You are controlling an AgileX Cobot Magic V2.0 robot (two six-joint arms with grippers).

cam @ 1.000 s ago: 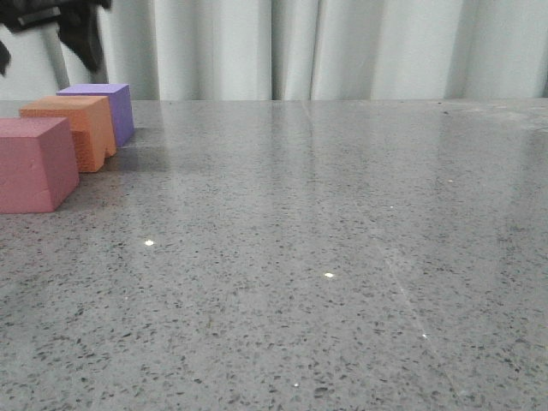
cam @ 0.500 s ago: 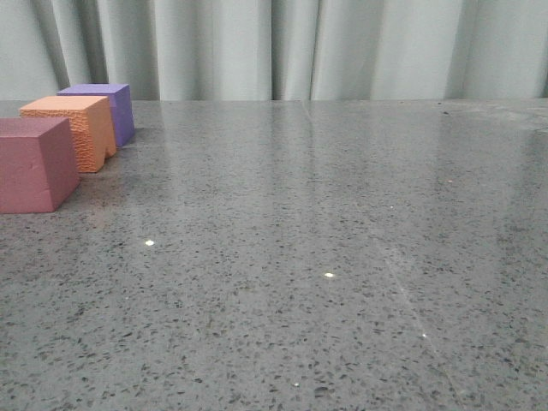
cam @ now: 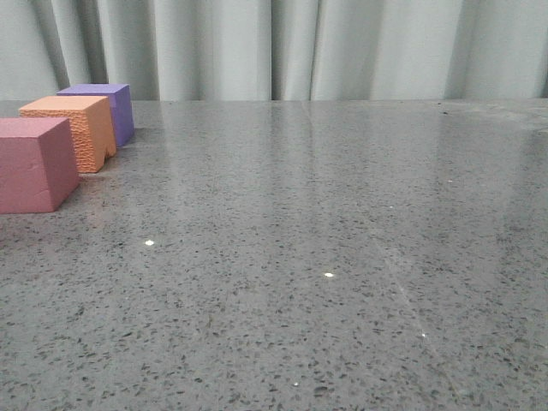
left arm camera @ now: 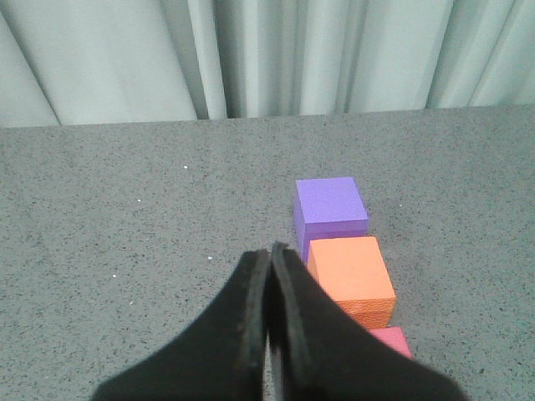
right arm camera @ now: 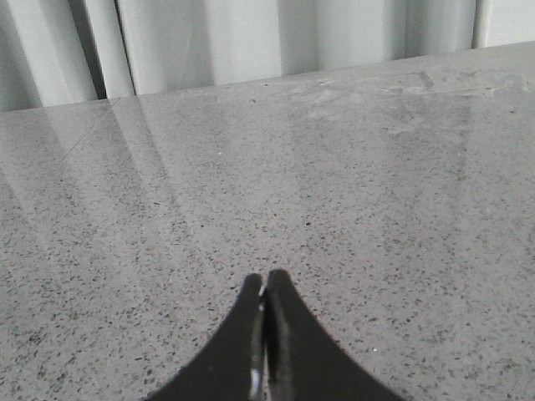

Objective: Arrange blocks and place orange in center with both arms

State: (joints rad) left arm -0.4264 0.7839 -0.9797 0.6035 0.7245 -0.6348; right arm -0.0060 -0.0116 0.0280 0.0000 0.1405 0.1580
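Front view: three foam cubes stand in a row at the left edge of the grey speckled desk (cam: 342, 257), running from nearer the front edge toward the back edge. The pink-red cube (cam: 32, 164) is nearest the camera and is cut off by the left border. The orange cube (cam: 73, 130), with a rough pebbled side face, is between the other two. The purple cube (cam: 104, 108) is farthest back, near the pale curtain (cam: 282, 47). The cubes overlap in this view, so contact between them cannot be judged here. No arm appears in this view.

Left wrist view: the left gripper (left arm camera: 269, 255) has its jaws pressed together with nothing between them. It hangs above the desk just beside the row. This view shows what the front view does not: the purple cube (left arm camera: 330, 206) and the orange cube (left arm camera: 351, 276) stand very close, edge to edge, and only a corner of the pink-red cube (left arm camera: 391, 341) is visible past the dark finger.

Right wrist view: the right gripper (right arm camera: 265, 284) also has its jaws together and empty, over bare desk. No cube appears there.
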